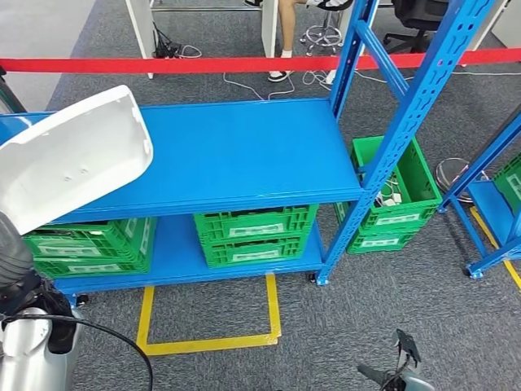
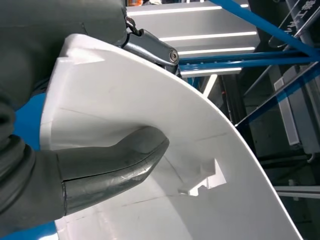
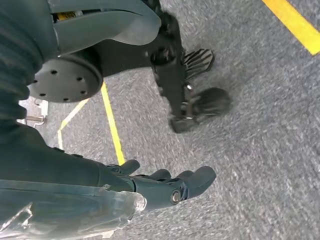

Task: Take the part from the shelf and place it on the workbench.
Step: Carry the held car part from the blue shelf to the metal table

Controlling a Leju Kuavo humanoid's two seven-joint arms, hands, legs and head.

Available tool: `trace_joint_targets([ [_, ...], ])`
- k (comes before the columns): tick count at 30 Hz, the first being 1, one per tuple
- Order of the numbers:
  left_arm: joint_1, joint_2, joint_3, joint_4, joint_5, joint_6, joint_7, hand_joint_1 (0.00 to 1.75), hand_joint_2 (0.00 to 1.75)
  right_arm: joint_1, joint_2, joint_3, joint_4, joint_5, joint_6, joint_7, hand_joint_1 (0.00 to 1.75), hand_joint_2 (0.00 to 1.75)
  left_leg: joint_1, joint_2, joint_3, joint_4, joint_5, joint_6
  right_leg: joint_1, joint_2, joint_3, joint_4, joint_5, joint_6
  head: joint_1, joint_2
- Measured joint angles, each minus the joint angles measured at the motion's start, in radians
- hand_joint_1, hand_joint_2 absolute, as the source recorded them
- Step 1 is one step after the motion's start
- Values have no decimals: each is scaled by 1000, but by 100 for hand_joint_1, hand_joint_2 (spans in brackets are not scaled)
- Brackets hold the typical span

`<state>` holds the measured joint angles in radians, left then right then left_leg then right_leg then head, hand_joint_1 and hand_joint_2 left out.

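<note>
Your left hand [image 2: 94,165] holds the white curved moulded-plastic shell part [image 1: 67,155]: in the left wrist view the thick grey thumb presses on its inner face while darker fingers wrap its outer edge, so the grip is a clamp across the wall near one end. In the head view the part sits raised at the left, clear of the blue steel shelf [image 1: 246,155], its long body tilted and projecting over the upper shelf board. Right hand [image 3: 166,187] hangs low over the grey carpet [image 3: 264,150], fingers extended and loosely apart, holding nothing. Judgement: the pick looks done and the carry is the step in hand; no workbench appears in these views, so expect a turn. Keep the part high until it clears the blue upright post [image 1: 399,122], since the free end is long and could clip the frame as you swing. Move slowly; a one-ended grip on a smooth shell may let it pivot in the fingers. Mind the green slotted plastic crates [image 1: 255,236] on the lower board and the yellow floor tape [image 1: 208,342] when stepping.
</note>
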<state>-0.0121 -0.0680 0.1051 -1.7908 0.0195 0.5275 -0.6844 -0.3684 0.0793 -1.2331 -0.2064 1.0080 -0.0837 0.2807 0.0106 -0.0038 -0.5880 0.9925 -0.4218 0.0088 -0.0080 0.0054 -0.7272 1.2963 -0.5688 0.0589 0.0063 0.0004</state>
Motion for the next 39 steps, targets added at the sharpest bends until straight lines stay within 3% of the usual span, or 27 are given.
trace_joint_targets([
  [1, 2, 0, 1, -1, 0, 2, 0, 175, 175, 0, 0, 0, 0, 0, -2, -1, 0, 175, -2, 0, -6, 0, 5, 0, 1, 0, 10, 4, 2, -3, 0, 0],
  [2, 4, 0, 2, -1, 0, 3, 0, 175, 175, 0, 0, 1, 0, 0, -4, -2, 0, 175, -4, 0, -11, 0, 9, 0, 2, 0, 41, -33, 20, -8, 0, 0],
  [5, 5, 0, 4, -6, 0, 8, -1, 175, 175, -6, 0, 2, 0, -1, -6, -4, 0, 175, -7, -1, -20, 0, 22, -7, 11, 1, 175, -238, 77, -26, -1, 0],
  [7, 6, 0, 5, -9, 0, 9, -2, 175, 175, -11, 0, 3, 0, -5, -10, -4, 0, 175, -5, 0, -24, -1, 34, -19, 18, 2, 206, -290, 81, -31, -1, 0],
  [9, 7, 0, 6, -10, 0, 9, -2, 175, 175, -12, 1, 3, 0, -10, -13, -4, 0, 175, -3, 0, -26, -6, 44, -32, 18, 2, 199, -297, 98, -39, 0, 0],
  [10, 7, 0, 6, -11, 0, 9, -2, 175, 175, -14, 1, 3, 0, -11, -14, -3, 0, 175, -3, 0, -31, -2, 34, -38, 16, 0, 194, -302, 108, -46, -2, 0],
  [12, 7, 0, 7, -12, 0, 10, -3, 175, 175, -17, 2, 3, 0, -14, -13, -3, 0, 175, -2, 0, -57, 63, -35, -47, 12, -2, 177, -309, 129, -58, -5, 0],
  [14, 8, 0, 8, -12, 0, 10, -3, 175, 175, -17, 2, 3, 0, -14, -11, -3, 0, 175, -1, 0, -96, 194, -125, -54, 12, -3, 152, -309, 148, -62, -7, 0],
  [15, 9, 0, 8, -12, 0, 10, -3, 175, 175, -16, 2, 3, 0, -14, -10, -3, 0, 175, -1, 0, -107, 250, -147, -57, 12, -4, 139, -309, 158, -62, -7, 0],
  [16, 10, 0, 8, -12, 0, 10, -3, 175, 175, -16, 2, 3, 0, -14, -10, -3, 0, 175, 0, 0, -105, 276, -145, -59, 11, -4, 126, -308, 168, -61, -7, 0],
  [17, 10, 0, 8, -12, 0, 10, -3, 175, 175, -15, 2, 3, 0, -14, -9, -3, 0, 175, 0, 0, -86, 267, -123, -60, 10, -5, 112, -307, 178, -60, -7, 0],
  [19, 9, 0, 8, -12, 0, 10, -3, 175, 175, -15, 2, 3, 0, -14, -7, -3, 0, 175, 3, 0, -3, 159, -70, -64, 9, -4, 89, -303, 195, -52, -8, 0],
  [21, 7, 0, 8, -13, 0, 9, -3, 175, 175, -17, 2, 3, 0, -14, -6, -2, 0, 175, 4, -2, 81, 29, -64, -58, 12, -3, 72, -296, 211, -41, -8, 0],
  [22, 6, 0, 8, -13, 0, 9, -3, 175, 175, -17, 2, 3, 0, -14, -6, -1, 0, 175, 3, -3, 100, -7, -72, -51, 14, -2, 67, -295, 219, -37, -8, 0],
  [24, 6, 0, 8, -14, 0, 9, -3, 175, 175, -16, 2, 3, 0, -14, -6, 0, 0, 175, 0, -2, 95, -21, -69, -28, 13, -2, 59, -297, 235, -28, -9, 0],
  [25, 6, 0, 9, -14, 0, 8, -3, 175, 175, -14, 2, 3, 0, -13, -5, 1, 0, 175, 0, -1, 88, -20, -61, -19, 12, -2, 53, -293, 228, -23, -9, 0],
  [26, 5, 0, 9, -14, 0, 7, -3, 175, 175, -12, 2, 3, 0, -12, -3, 3, 0, 175, 1, 1, 79, -20, -52, -10, 10, -2, 44, -274, 202, -18, -7, 0],
  [27, 5, 0, 10, -14, 0, 6, -3, 175, 175, -11, 3, 4, 0, -11, -2, 4, 0, 175, 2, 2, 68, -21, -41, -2, 8, -3, 31, -235, 159, -12, -6, 0],
  [29, 3, 0, 10, -14, -1, 5, -2, 175, 175, -14, 3, 7, 0, -8, 1, 7, 0, 175, 0, 3, 43, -21, -20, 3, 6, -3, -1, -104, 57, -5, -3, 0],
  [30, 3, 0, 11, -13, -1, 5, -2, 175, 175, -15, 3, 8, 0, -8, 1, 9, 0, 175, -1, 3, 28, -20, -9, 4, 6, -3, -10, -39, 29, -4, -2, 0],
  [31, 2, 0, 11, -13, -1, 5, -2, 175, 175, -16, 3, 10, 0, -7, 1, 11, 0, 175, -1, 3, 14, -20, 2, 3, 7, -3, -9, 3, 24, -4, -2, 0],
  [32, 2, 0, 11, -13, -1, 5, -2, 175, 175, -16, 3, 10, 0, -7, 1, 13, 0, 175, -2, 3, 0, -19, 13, 2, 7, -3, 9, 8, 42, -6, -2, 0],
  [34, 1, 0, 12, -13, -2, 5, -2, 175, 175, -18, 3, 11, 0, -7, 0, 14, 0, 175, -1, 3, -22, -18, 32, -2, 7, -2, 96, -87, 93, -13, -2, 0],
  [36, -1, 0, 12, -13, -2, 5, -2, 175, 175, -25, 3, 12, 0, -7, 0, 15, 0, 175, -3, 3, -35, -18, 49, -11, 11, -1, 204, -239, 88, -21, -3, 0],
  [38, -5, 0, 13, -13, -2, 5, -2, 175, 175, -31, 3, 14, 0, -6, 0, 15, 0, 175, -1, 5, -42, -21, 68, -23, 17, 1, 248, -314, 67, -28, -3, 0],
  [39, -6, 0, 13, -13, -3, 5, -2, 175, 175, -32, 3, 15, 0, -6, 0, 16, 0, 175, -1, 5, -44, -25, 79, -29, 18, 1, 241, -321, 71, -32, -3, 0],
])
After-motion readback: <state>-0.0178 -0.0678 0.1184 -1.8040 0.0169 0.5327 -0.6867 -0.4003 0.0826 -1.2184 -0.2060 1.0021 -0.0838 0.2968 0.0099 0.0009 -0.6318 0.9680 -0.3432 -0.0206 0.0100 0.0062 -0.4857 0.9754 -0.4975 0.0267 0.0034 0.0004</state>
